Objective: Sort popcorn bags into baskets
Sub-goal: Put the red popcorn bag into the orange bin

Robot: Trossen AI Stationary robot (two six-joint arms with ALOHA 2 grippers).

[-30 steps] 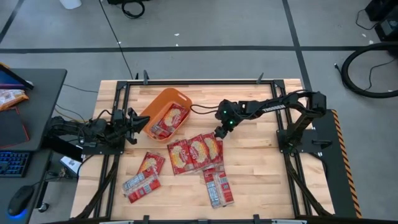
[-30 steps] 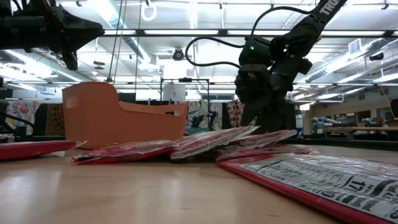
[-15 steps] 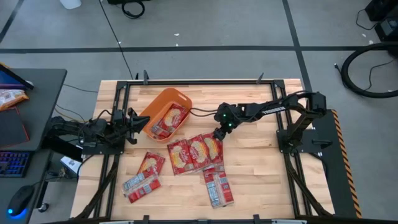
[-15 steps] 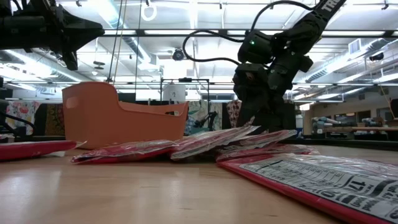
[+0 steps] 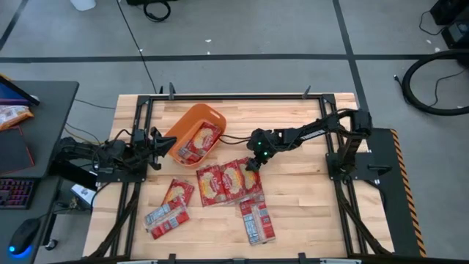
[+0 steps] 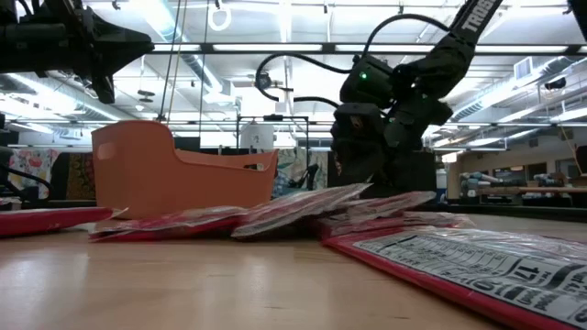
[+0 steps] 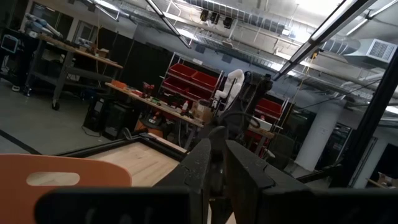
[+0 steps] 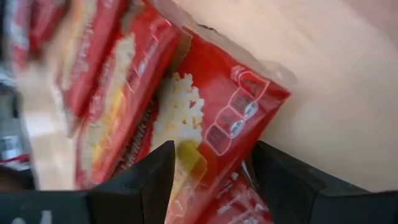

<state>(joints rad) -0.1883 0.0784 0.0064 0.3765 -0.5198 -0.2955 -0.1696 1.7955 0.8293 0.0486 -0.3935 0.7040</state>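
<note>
Flat red popcorn bags (image 5: 229, 179), seemingly overlapping

A pale wooden table (image 5: 308, 205) edged by a black metal frame (image 5: 234, 96) fills the middle of the high view, standing on a grey floor crossed by dark tape lines (image 5: 220, 56). At the left edge sits a dark desk (image 5: 37, 125) with a keyboard (image 5: 16, 192) and mouse (image 5: 22, 236) below it, and a coiled black cable (image 5: 432, 81) lies at the upper right. In the left wrist view, red bins (image 7: 199, 78) line shelves in the middle of the frame.
</note>
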